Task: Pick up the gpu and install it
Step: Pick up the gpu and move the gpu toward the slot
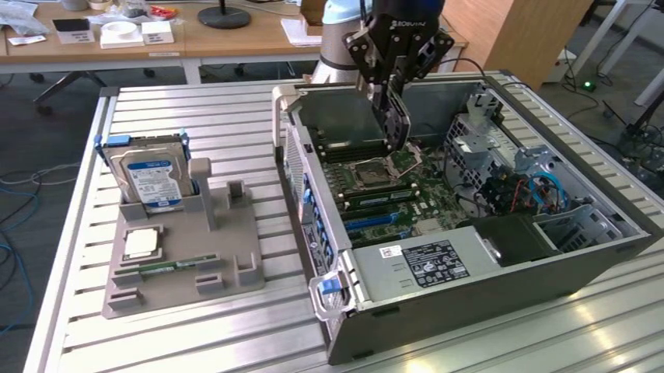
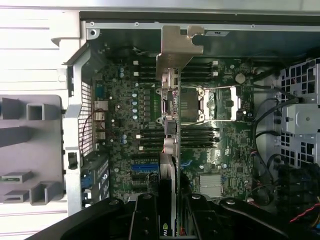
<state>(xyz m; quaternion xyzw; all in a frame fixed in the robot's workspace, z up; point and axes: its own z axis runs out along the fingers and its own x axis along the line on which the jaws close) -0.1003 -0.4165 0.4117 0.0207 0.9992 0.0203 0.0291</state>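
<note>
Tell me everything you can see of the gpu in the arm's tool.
The gpu is a thin, dark-faced card with a bent silver metal bracket at one end. It stands on edge, clamped between the tool's fingers, held above the motherboard inside the open computer case, close to the processor socket, not yet seated in a slot.

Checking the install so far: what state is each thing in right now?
gpu: held on edge above the motherboard, not seated.
gripper: shut on gpu.
computer case: open, on its side.
hard drive: upright in grey holder.
CPU: flat on holder.
</note>
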